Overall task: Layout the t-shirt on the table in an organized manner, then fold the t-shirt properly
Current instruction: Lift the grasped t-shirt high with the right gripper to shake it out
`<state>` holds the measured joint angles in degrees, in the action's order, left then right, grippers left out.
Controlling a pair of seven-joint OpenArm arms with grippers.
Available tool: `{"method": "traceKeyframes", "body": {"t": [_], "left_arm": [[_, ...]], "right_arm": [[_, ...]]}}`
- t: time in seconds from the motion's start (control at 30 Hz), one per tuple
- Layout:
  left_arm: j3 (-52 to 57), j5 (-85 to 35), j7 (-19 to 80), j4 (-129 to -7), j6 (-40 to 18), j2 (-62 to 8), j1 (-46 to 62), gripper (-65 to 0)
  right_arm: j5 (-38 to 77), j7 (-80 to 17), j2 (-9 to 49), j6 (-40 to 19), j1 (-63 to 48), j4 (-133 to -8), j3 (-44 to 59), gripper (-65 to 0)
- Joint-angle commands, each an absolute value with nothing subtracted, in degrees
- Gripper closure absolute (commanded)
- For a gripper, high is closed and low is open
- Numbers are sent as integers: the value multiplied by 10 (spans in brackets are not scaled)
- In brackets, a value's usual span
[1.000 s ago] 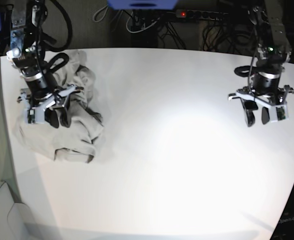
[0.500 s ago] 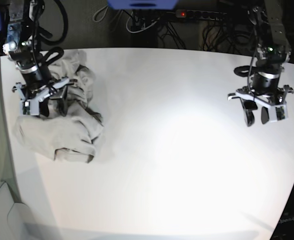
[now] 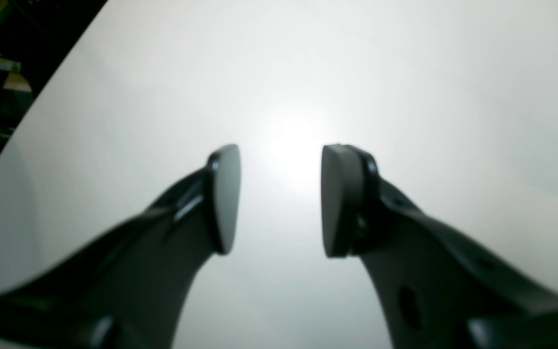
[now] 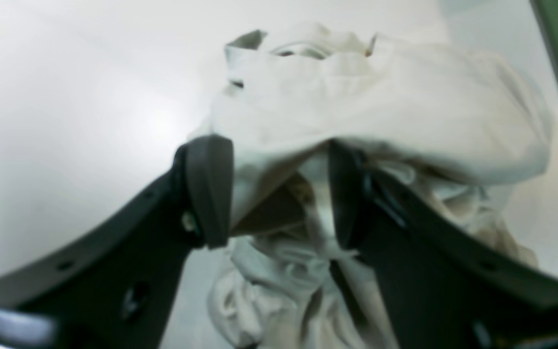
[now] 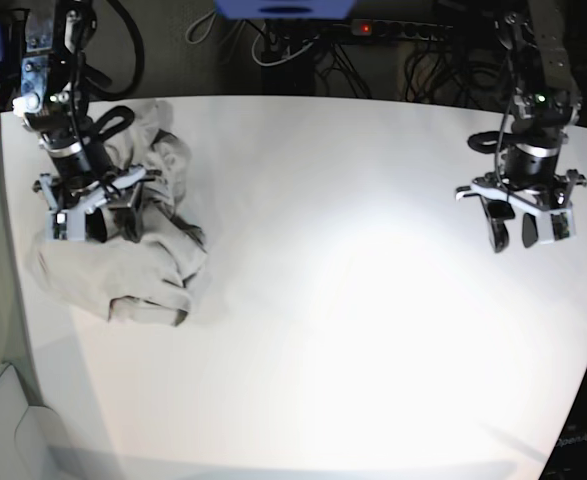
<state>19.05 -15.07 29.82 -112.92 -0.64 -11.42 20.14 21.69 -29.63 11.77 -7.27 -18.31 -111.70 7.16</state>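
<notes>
Right gripper (image 5: 101, 222) shifted back over crumpled grey-beige cotton t-shirt (image 5: 123, 265) at glossy white counter (image 5: 353, 330) far corner, jaws apart, gripping nothing; left gripper (image 5: 514, 232) idle, jaws apart, empty. Layout not started.

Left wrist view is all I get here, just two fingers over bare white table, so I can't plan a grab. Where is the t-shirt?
Observer: The t-shirt lies crumpled in a heap at the far side of the table, under the other arm, well away from your left gripper.
Operator: Is the right gripper holding it?
Observer: The right gripper stands open with bunched cloth between and below its fingers; a grip does not show.
Operator: Is any of the shirt laid out flat?
Observer: No. In the right wrist view it is folds over folds, with one opening at the top.
</notes>
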Motion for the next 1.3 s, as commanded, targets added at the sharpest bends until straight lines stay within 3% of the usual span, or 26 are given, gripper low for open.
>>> {"method": "traceKeyframes", "body": {"t": [0.0, 0.2, 0.5, 0.6, 0.77, 0.93, 1.1, 1.27], "left_arm": [[194, -152, 284, -1139, 1, -118, 200, -266], [195, -152, 284, -1140, 1, -118, 200, -266], [195, -152, 284, -1139, 1, -118, 200, -266], [195, -151, 284, -1139, 1, -118, 199, -266], [195, -151, 282, -1139, 1, -118, 198, -264], [196, -151, 281, -1141, 1, -118, 198, -263], [196, -151, 284, -1142, 1, -118, 199, -263], [196, -150, 284, -1145, 1, -120, 210, -263]], "right_arm": [[221, -284, 124, -79, -175, -1127, 69, -327], [221, -346, 122, -79, -136, -1123, 68, -327], [221, -345, 122, -79, -114, -1055, 68, -315], [221, -345, 122, -79, -113, -1047, 68, -240], [221, -345, 122, -79, -96, -1042, 68, 0], [222, -345, 125, -85, -51, -1059, 69, 0], [221, -350, 124, -150, 36, -1080, 69, 0], [221, -351, 122, -161, 147, -1077, 68, 0]]}}
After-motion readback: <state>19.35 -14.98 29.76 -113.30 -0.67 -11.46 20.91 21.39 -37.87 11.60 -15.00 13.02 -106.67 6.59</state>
